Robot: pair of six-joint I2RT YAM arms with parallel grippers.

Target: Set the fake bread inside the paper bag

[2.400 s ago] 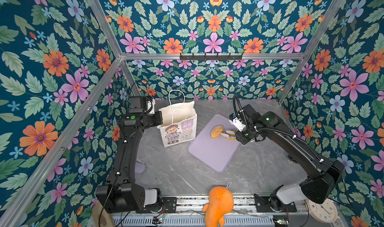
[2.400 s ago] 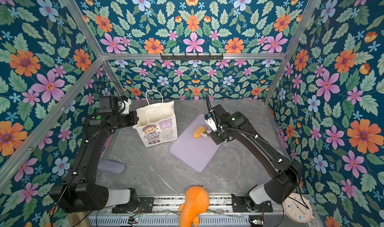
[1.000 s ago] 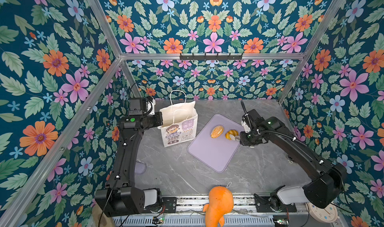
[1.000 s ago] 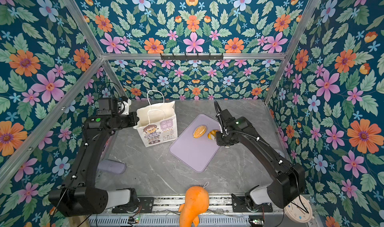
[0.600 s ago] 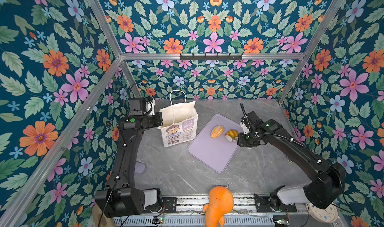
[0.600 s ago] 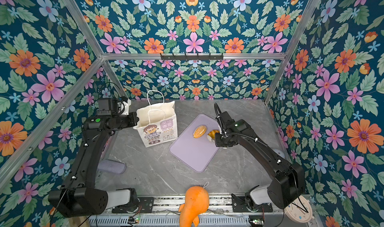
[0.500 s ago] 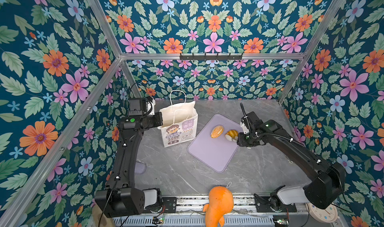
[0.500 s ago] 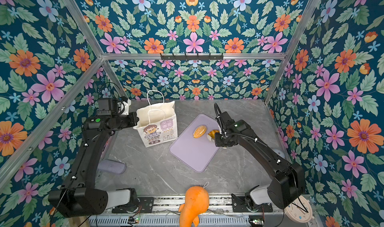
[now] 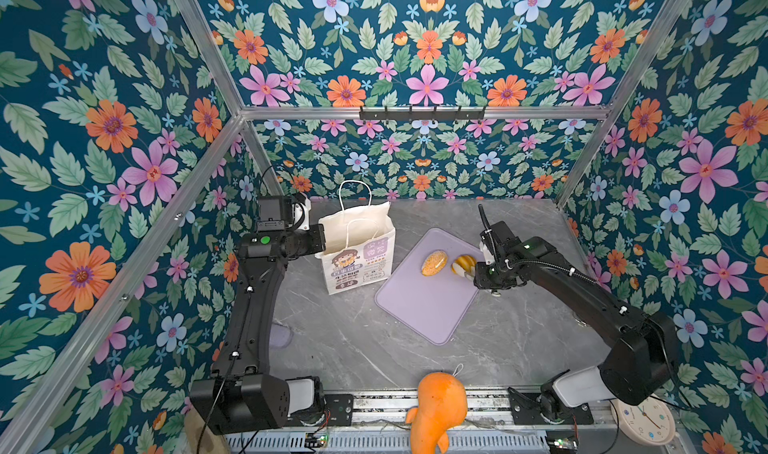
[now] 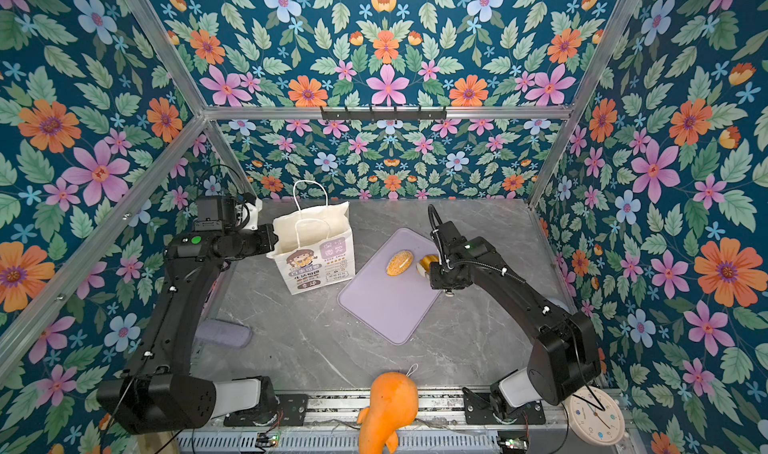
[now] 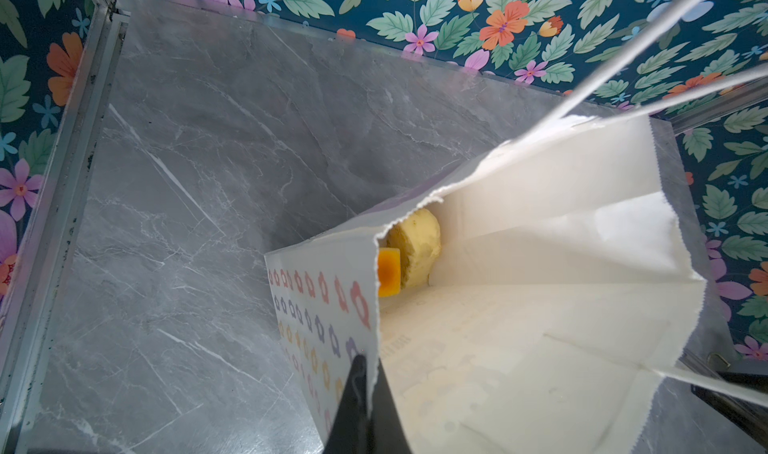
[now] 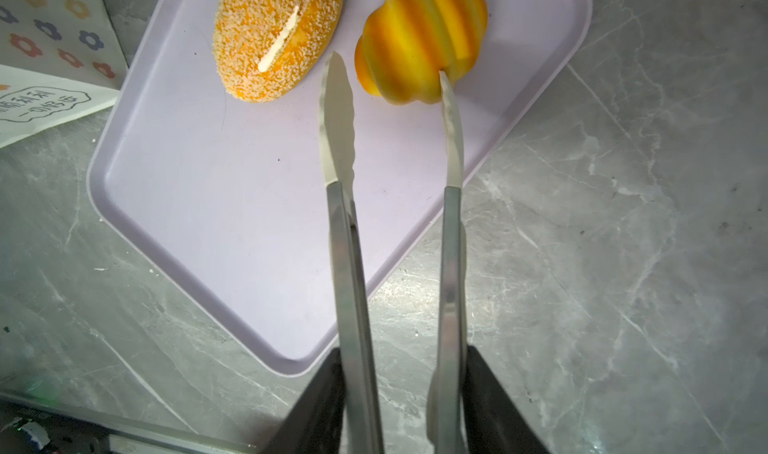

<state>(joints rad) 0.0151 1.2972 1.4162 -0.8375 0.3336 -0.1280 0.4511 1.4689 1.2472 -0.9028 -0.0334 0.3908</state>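
Two of the toy breads lie on the lilac tray (image 12: 228,223) just ahead of the right gripper (image 12: 405,389): a ridged croissant (image 12: 419,36) and a speckled bun (image 12: 278,36), side by side, close but not touching. The right gripper is closed on a pair of metal tongs (image 12: 349,264); its black fingers press on both arms from outside. The blades of the tongs stand apart at their tips. One tip lies in the gap between the bun and the croissant. The other tip lies against the near side of the croissant, so the croissant is partly between the blades. Whether they squeeze it, I cannot tell.

The left gripper (image 11: 359,389) is fully closed and pinches the side rim of the paper bag (image 11: 519,389). The bag stands upright on the grey table (image 12: 623,264) with its mouth open, past the bun as seen from the right gripper. Deep inside the bag, beyond the left gripper's fingertips, a pale yellow roll (image 11: 415,248) and an orange block (image 11: 388,271) lie against each other.
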